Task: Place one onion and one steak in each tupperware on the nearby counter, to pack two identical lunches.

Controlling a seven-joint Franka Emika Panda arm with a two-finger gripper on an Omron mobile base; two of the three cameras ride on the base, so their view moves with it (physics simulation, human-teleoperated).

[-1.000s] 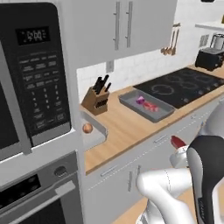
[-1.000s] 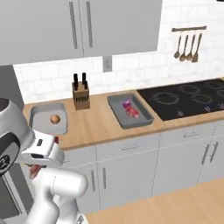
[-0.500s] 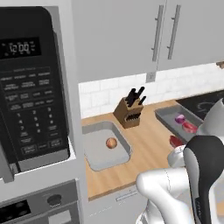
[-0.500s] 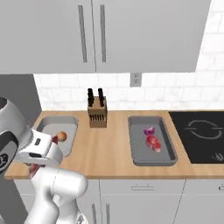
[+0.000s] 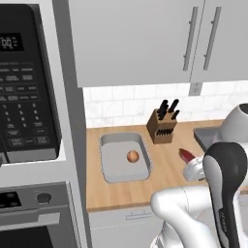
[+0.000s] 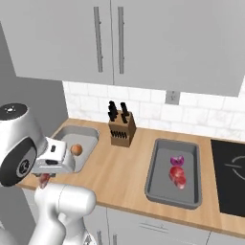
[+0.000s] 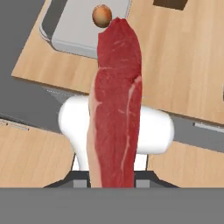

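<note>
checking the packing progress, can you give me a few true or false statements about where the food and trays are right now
1. The gripper carries a steak. True.
2. The left tupperware holds one onion. True.
3. The right tupperware is empty. False: a purple onion and a red steak lie in it.
4. The knife block stands inside a tupperware. False: it stands on the counter between the two.

microwave (image 5: 29, 92) display at far left shows digits, last two look like "00"; rest cropped. Keypad labels under it too blurred to read. No other text.
</note>
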